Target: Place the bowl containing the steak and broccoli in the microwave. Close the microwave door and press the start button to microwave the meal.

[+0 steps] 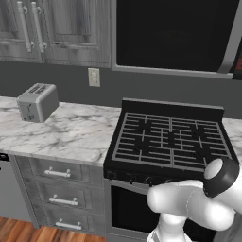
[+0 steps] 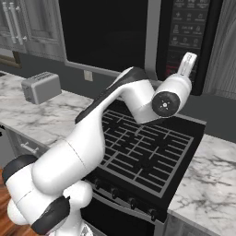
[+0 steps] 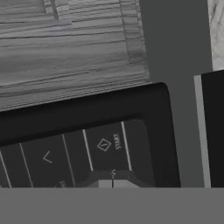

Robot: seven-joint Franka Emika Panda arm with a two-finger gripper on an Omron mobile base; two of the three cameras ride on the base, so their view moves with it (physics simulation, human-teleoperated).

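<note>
Arm's stretched way up here. In the right base view it climbs from the lower left corner, bends at a dark elbow near the middle of the frame, and the wrist points to the upper right. The pincer (image 2: 188, 62) sits at the top of that reach, jaws pressed fully together. In the hand view its tips (image 3: 112, 183) peek up at bottom centre.

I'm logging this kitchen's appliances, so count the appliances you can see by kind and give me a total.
Microwave: 1
Stove: 1
Toaster: 1
Dishwasher: 1
Total: 4
</note>
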